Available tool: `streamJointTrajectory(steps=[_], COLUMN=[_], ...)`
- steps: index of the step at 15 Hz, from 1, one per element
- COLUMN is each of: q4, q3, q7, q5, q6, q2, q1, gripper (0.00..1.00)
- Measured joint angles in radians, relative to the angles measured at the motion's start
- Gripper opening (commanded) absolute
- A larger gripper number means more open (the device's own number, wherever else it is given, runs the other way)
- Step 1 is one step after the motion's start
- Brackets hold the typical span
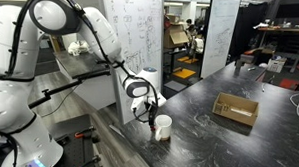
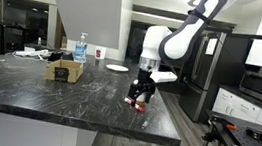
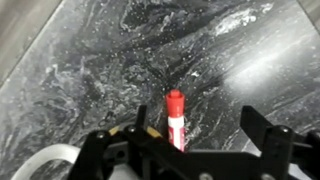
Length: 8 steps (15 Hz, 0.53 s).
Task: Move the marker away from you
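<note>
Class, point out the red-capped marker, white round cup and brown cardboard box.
Red-capped marker [image 3: 176, 120]: wrist view, mid-barrel.
White round cup [image 1: 163, 127]: in an exterior view, side wall.
Brown cardboard box [image 1: 231, 116]: in an exterior view, near wall.

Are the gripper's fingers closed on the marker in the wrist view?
No, the marker lies on the dark counter with bare gaps to both fingers of the open gripper.

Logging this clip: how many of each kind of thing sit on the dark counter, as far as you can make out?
marker: 1
cup: 2
cardboard box: 1
plate: 1
blue bottle: 1
Total: 6. The other bits at the far end are too small to name.
</note>
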Motion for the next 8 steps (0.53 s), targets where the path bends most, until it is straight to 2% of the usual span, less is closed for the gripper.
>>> streamJointTrajectory(steps=[6, 8], q4=[0.035, 0.045], q3=[0.0, 0.002], q7=[-0.019, -0.021], q5=[0.016, 0.017], q6=[0.044, 0.05], q2=[0.066, 0.082], q1=[-0.006, -0.006], gripper=[0.37, 0.25])
